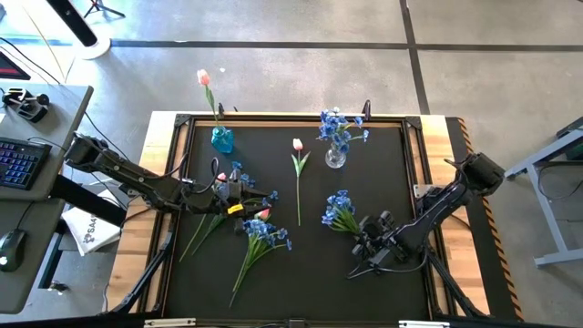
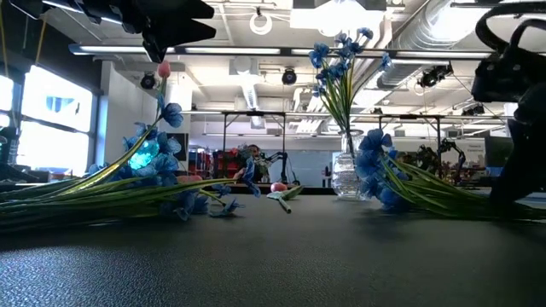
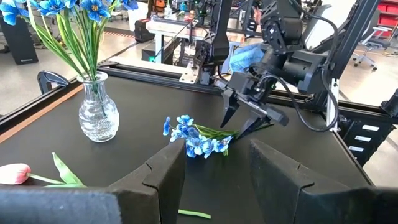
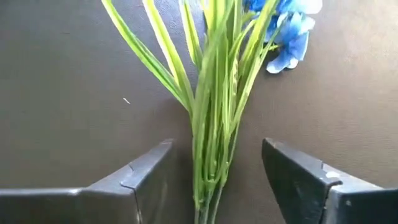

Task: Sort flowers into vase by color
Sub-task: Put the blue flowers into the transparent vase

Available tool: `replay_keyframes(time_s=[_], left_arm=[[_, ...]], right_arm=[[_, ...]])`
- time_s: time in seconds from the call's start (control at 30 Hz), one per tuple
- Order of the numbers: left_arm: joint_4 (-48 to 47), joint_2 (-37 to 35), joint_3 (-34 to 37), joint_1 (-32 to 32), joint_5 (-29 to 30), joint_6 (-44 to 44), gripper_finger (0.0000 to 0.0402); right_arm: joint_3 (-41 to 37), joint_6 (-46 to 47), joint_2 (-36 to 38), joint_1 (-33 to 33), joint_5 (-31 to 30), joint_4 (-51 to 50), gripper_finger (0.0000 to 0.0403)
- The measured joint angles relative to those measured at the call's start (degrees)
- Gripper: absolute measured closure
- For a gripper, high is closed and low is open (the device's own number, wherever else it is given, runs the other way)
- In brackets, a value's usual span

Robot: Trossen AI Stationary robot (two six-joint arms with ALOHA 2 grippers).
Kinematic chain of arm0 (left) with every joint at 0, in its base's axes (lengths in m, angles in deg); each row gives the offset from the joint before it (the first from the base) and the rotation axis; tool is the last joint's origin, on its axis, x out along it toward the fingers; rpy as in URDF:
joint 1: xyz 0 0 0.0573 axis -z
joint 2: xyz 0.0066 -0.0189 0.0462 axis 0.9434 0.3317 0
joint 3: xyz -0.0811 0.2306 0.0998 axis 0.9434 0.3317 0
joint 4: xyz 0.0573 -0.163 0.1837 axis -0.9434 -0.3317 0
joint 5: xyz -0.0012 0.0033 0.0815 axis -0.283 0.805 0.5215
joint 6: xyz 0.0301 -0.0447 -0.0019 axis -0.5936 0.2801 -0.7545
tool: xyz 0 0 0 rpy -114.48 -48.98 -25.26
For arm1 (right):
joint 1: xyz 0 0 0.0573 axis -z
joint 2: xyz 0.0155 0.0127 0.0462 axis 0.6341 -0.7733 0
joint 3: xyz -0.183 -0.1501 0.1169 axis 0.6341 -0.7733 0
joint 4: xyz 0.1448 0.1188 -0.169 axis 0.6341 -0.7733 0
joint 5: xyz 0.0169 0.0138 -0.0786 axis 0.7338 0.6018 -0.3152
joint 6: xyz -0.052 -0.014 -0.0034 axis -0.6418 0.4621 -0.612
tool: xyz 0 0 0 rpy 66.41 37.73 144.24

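The blue bunch (image 4: 214, 93) is cut off in the right wrist view, stem ends unseen.

Bare mat (image 1: 401, 155) right of clear vase (image 1: 335, 158) — flower-strewn left.

Dark desk (image 1: 392, 182) with wooden border. Two vases at far edge: teal vase (image 1: 222, 139) holding pink tulip, clear vase (image 1: 335, 157) holding blue blossoms. Loose tulip (image 1: 298, 173) mid-desk; blue bunches (image 1: 260, 239) toward near edge.
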Motion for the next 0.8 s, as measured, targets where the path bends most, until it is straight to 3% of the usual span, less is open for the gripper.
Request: replay_keyframes(time_s=[0.2,0.53,0.67,0.8], left_arm=[[0.0,0.0,0.0,0.0,0.0,0.2,0.0246],[0.0,0.0,0.0,0.0,0.0,0.6,0.0246],[0.0,0.0,0.0,0.0,0.0,1.5,0.0246],[0.0,0.0,0.0,0.0,0.0,1.2,0.0246]], right_arm=[[-2.9,0.1,0.0,-0.1,-0.1,5.0,0.022],[-4.3,5.2,0.1,-0.2,-2.7,10.7,0.0382],[-3.4,-0.7,0.0,-1.0,-13.4,21.9,0.0385],[-3.3,-19.5,0.0,-1.9,-26.8,44.4,0.0381]])
